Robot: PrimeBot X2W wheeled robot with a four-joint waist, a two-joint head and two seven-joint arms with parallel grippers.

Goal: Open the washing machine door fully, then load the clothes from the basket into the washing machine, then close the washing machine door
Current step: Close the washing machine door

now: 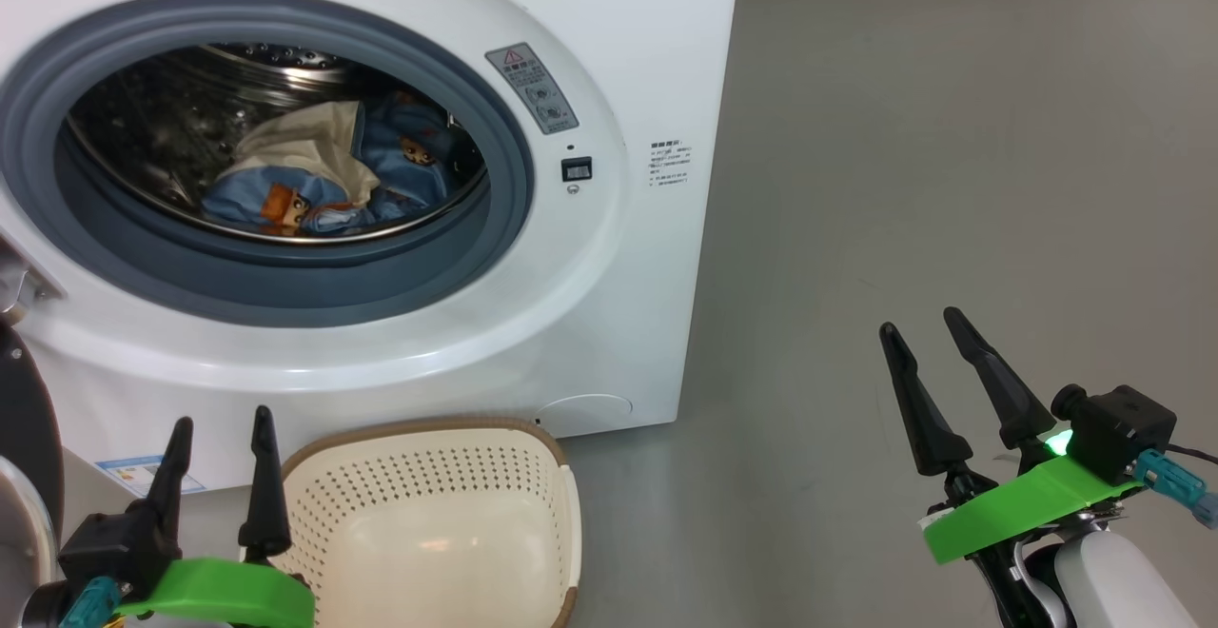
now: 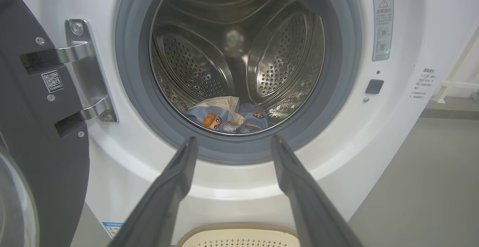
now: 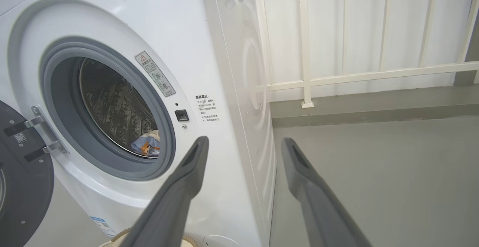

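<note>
Surroundings: grey floor (image 1: 904,181) runs off to the right of the washing machine (image 1: 609,323), and in the right wrist view a cream railing (image 3: 355,76) stands behind it. On the machine's front, right of the opening, sit a grey warning label (image 1: 533,88) and a small black latch socket (image 1: 577,168). A blue label sticker (image 1: 133,474) sits low on the left.

Obstructions: the basket (image 1: 428,476) stands on the floor just before the machine's lower front, beneath the opening and just beside the left gripper (image 1: 221,419). The washing machine door (image 2: 41,157) hangs swung out on its steel hinge (image 2: 88,71) at the opening's left, with its dark inner face turned to the left wrist camera.

Orientation: the opening, bordered by a grey rubber ring (image 1: 285,290), faces the robot, and the drum (image 2: 284,52) runs straight back from it. The clothes (image 1: 314,186) lie in a low heap on the drum's bottom, spread side to side, cream fabric over blue print. The basket stands upright, mouth up, bare cream bottom showing. Its near end is cut off by the frame, so its long axis cannot be told.

Grippers: the left gripper's fingers are spread, gripping nothing, and point at the opening's lower rim. The right gripper (image 1: 921,321) is likewise spread and unladen. It hangs well apart to the right over the floor, its fingers pointing toward the machine's right front edge.
</note>
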